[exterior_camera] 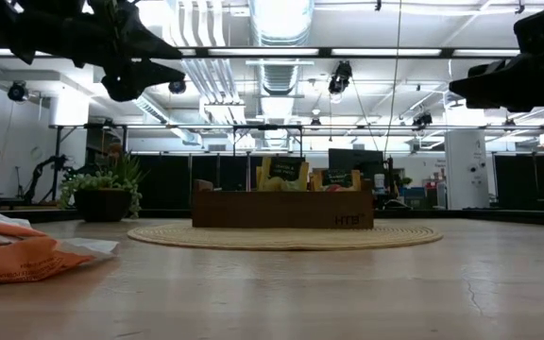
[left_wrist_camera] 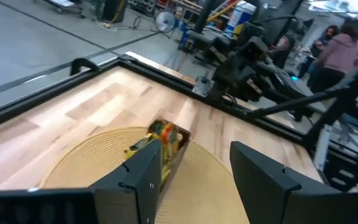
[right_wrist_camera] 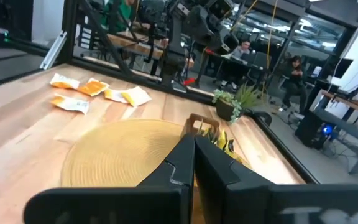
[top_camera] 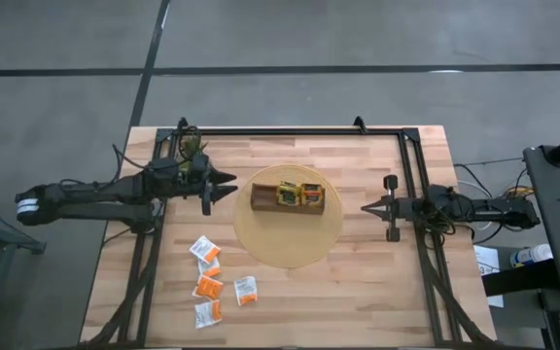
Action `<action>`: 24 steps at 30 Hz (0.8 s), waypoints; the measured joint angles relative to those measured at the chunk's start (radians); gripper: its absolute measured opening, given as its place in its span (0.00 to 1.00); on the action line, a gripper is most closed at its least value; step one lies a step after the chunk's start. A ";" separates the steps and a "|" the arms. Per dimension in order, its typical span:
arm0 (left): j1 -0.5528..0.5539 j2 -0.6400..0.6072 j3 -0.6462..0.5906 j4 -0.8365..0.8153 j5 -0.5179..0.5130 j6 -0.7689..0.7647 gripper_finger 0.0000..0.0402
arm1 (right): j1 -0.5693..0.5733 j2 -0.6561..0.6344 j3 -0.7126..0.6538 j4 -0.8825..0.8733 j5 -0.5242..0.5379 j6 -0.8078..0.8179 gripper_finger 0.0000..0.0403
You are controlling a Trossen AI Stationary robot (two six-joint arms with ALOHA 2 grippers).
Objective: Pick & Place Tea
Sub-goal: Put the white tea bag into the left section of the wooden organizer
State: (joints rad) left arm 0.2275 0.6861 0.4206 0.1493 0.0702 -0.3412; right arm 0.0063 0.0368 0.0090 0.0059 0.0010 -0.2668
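Overhead, table-level, two wrists — shared tray

- Wooden table with a black frame.
- Round woven mat at its middle.
- Loose tea sachets near the left front.
- Potted plant at the far left.

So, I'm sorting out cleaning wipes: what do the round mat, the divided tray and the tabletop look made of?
Round mat: probably woven straw or rope, matte; concentric coils show.
Divided tray: looks like dark brown wood, dull finish.
Tabletop: pale wood planks with visible grain and seams, smooth with a slight sheen.
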 joint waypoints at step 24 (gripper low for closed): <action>-0.499 0.000 0.059 -0.232 -0.358 -0.120 0.46 | 0.000 -0.001 0.000 0.000 0.000 0.029 0.02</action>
State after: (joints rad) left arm -0.2712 0.6860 0.4797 -0.0826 -0.2877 -0.4610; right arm 0.0063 0.0353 0.0090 0.0063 0.0010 -0.2379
